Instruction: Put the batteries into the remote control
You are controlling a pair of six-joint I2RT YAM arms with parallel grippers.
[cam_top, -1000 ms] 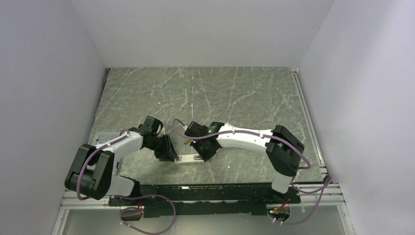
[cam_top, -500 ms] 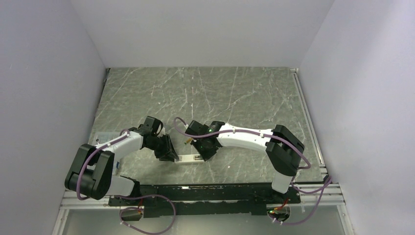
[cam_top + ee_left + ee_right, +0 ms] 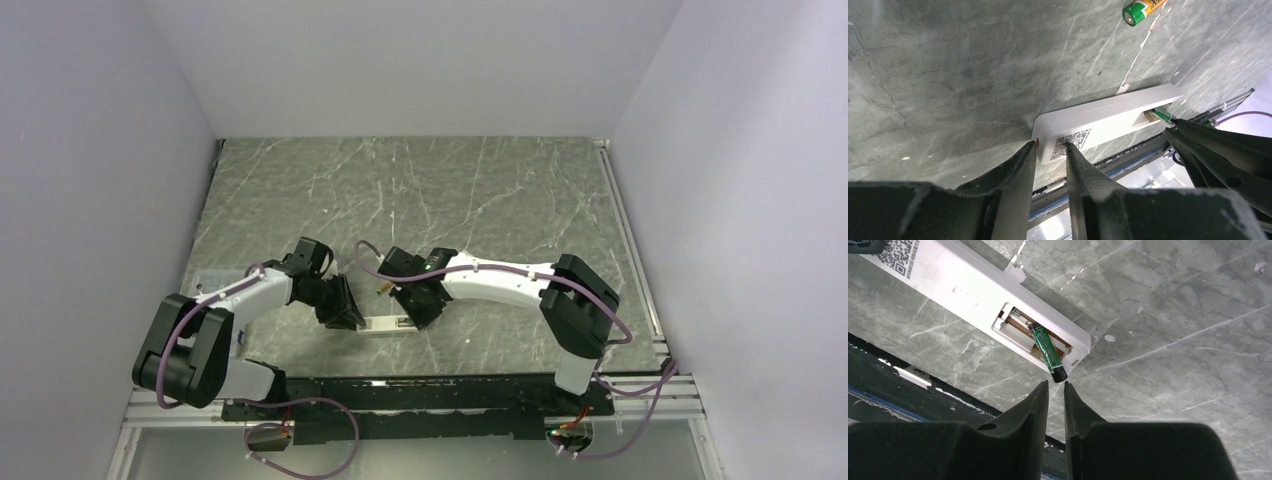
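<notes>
Remote point(image 3: 1108, 117) lying back-up on surface point(image 3: 948, 75) by near edge, pinched at QR end by left tool point(image 3: 1050, 146). With right tool point(image 3: 1056, 385) nip green battery point(image 3: 1047, 351), tilted over rim of bay point(image 3: 1015, 329), press dark end down flat inside, then let go. 2nd battery point(image 3: 1143, 9) next.

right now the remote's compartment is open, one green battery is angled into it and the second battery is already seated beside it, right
No. The second battery is not seated: the left wrist view shows it lying loose on the table, apart from the remote control. The compartment is open, with the green battery angled into it.
</notes>
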